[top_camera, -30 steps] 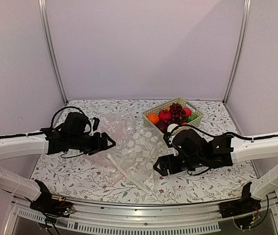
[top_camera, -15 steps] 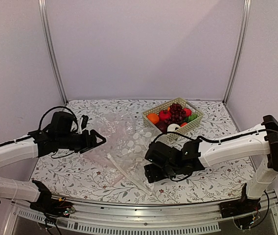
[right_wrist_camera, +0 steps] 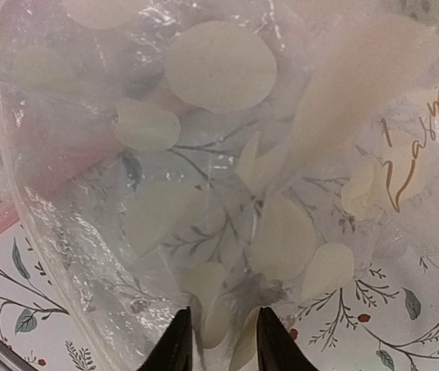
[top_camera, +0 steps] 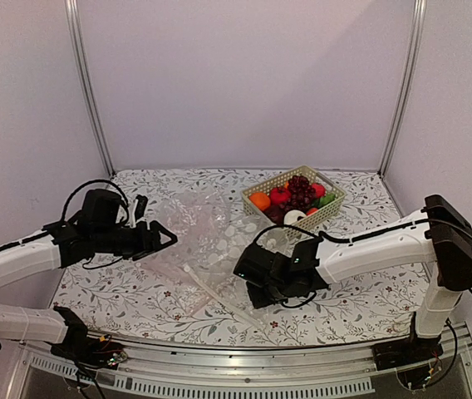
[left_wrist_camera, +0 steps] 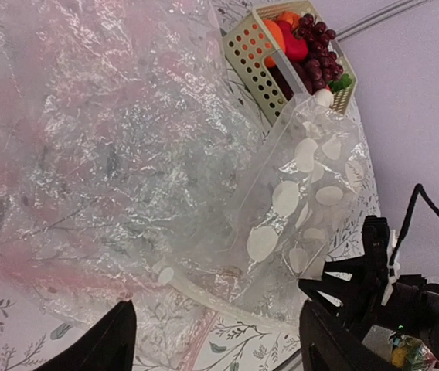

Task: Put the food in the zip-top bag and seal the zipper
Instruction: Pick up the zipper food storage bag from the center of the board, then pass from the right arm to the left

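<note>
Nearest to me, the zipper lies as a pale strip along the front edge of the dotted bag, which sits flat and crumpled on the table. With that edge turned towards my bases, the mouth is the part I can reach first.

My right gripper hangs low over the bag close to that edge. Its fingers are narrowed to a small gap with a fold of dotted plastic showing between them. I judge that I am lining up to pinch one layer and lift the mouth open, and I cannot see that the plastic is caught yet.

My left gripper is spread wide and holds nothing. It points across the table at the bag from the left, probably so it can take the opposite lip. A plain clear bag lies rumpled under and beside the dotted one, so I must be careful about which sheet I grab.

Farthest off, the basket holds the grapes and the red fruit next to an orange. Nothing is bagged yet.
</note>
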Controlling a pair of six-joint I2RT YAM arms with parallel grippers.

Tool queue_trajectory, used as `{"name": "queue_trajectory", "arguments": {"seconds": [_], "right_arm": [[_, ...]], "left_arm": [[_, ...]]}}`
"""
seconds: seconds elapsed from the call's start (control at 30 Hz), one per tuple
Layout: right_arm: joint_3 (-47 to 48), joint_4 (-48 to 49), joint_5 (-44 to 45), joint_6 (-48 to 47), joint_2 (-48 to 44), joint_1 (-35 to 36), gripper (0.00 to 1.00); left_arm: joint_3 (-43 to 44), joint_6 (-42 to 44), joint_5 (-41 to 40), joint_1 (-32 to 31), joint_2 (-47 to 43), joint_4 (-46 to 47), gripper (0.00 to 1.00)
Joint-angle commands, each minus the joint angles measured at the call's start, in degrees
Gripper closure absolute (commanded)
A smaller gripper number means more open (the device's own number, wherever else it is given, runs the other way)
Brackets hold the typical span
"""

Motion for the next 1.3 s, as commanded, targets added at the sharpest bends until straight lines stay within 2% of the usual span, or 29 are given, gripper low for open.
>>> {"name": "queue_trajectory", "arguments": {"seconds": [0.0,0.13,0.23,0.37,0.4,0.53,0.63,0.83,0.93,1.13,1.27], "right_arm": [[1.2,-1.2,0.6,0.5,0.9,-0.7,0.85],[0.8,-1.3,-1.8,-1.1,-2.0,-2.5,1.00],[0.6,-0.8,-7.2,-4.1,-6.8,-5.9,1.00],[3.0,-2.5,-18.7,-10.8,-12.5,-11.2,1.00],[3.4,-2.8,-25.0,-12.1,-14.2,-12.8,1.00],[4.9,-3.5,-41.2,-13.8,-19.0,-20.5,1.00],[7.3,-5.2,-50.0,-14.1,-21.6,-24.0,1.00],[12.0,-8.2,-59.1,-13.8,-23.9,-26.7,1.00],[13.2,-8.3,-61.8,-12.8,-24.9,-27.0,1.00],[14.9,-8.0,-64.9,-10.6,-26.5,-27.2,1.00],[15.2,-7.3,-65.5,-8.7,-26.9,-27.2,1.00]], "left_arm": [[0.3,1.8,1.0,0.9,-0.8,-2.0,0.28],[2.6,6.4,4.2,0.9,-2.2,-2.6,0.28],[6.7,13.1,5.9,0.9,-3.9,-5.3,0.27],[12.9,23.6,7.8,0.9,-6.3,-8.1,0.27],[15.0,26.5,8.1,0.9,-6.6,-9.4,0.27],[22.9,36.1,8.7,0.8,-6.3,-14.4,0.26],[25.3,40.2,9.4,0.9,-5.8,-15.3,0.26],[25.0,44.3,12.0,-0.4,-2.9,-14.9,0.25],[23.6,50.4,9.4,-3.4,-3.9,-14.0,0.24],[20.8,64.2,-3.2,-13.3,-7.1,-13.0,0.24],[18.5,69.2,-10.8,-18.9,-7.9,-10.8,0.25]]}}
